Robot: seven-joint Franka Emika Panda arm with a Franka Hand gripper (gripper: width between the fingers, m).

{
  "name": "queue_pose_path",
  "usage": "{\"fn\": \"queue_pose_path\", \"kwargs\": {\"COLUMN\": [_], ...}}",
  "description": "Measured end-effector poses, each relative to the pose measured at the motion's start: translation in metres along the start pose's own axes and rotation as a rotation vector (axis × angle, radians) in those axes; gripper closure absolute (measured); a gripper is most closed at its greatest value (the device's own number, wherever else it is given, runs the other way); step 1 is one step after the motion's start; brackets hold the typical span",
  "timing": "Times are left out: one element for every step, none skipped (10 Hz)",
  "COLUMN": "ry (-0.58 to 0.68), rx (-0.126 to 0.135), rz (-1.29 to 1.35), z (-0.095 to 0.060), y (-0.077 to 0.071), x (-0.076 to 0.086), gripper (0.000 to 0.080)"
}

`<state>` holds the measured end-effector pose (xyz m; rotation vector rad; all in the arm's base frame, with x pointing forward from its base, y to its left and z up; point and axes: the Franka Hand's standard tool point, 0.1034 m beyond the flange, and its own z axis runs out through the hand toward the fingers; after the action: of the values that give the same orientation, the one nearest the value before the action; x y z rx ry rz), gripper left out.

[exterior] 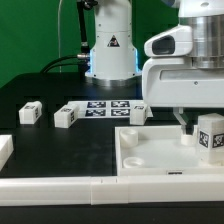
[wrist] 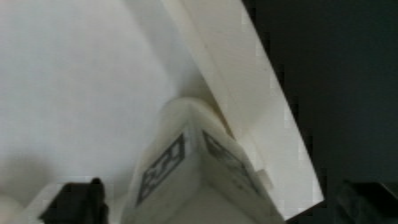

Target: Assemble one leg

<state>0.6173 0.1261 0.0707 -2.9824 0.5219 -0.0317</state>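
Note:
A small white leg (exterior: 211, 138) with a black-and-white tag stands upright on the large white panel (exterior: 150, 152) at the exterior view's right edge. My gripper (exterior: 196, 126) is lowered over it, with one dark finger (exterior: 184, 122) just beside the leg. In the wrist view the leg (wrist: 187, 170) sits between my fingertips (wrist: 75, 202), with a gap on each side. The jaws stand wide apart around the leg, so the gripper (wrist: 217, 206) is open. The panel's edge (wrist: 240, 90) runs alongside the leg.
Three more tagged legs lie on the black table: one (exterior: 30, 113), one (exterior: 65, 116) and one (exterior: 136, 113). The marker board (exterior: 108, 107) lies behind them. A long white rail (exterior: 60, 186) runs along the front. A white block (exterior: 5, 150) is at the left edge.

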Motion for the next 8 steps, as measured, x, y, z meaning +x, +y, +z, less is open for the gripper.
{"fn": "queue_pose_path", "kwargs": {"ry": [0.012, 0.021, 0.021, 0.022, 0.022, 0.022, 0.021, 0.021], "rx": [-0.002, -0.003, -0.006, -0.014, -0.015, -0.015, -0.014, -0.014], "rz": [-0.090, -0.253, -0.324, -0.433, -0.466, -0.478, -0.476, -0.476], "z": [-0.0002, -0.0011, -0.0011, -0.0011, -0.0012, -0.0012, -0.0012, -0.0012], "y": [-0.0003, 0.0018, 0.0029, 0.0039, 0.0042, 0.0043, 0.0043, 0.0043], "x": [0.0014, 0.0045, 0.0049, 0.0054, 0.0056, 0.0057, 0.0056, 0.0056], "gripper": [0.0151, 0.0151, 0.0151, 0.0151, 0.0151, 0.0272, 0.0272, 0.0412]}}
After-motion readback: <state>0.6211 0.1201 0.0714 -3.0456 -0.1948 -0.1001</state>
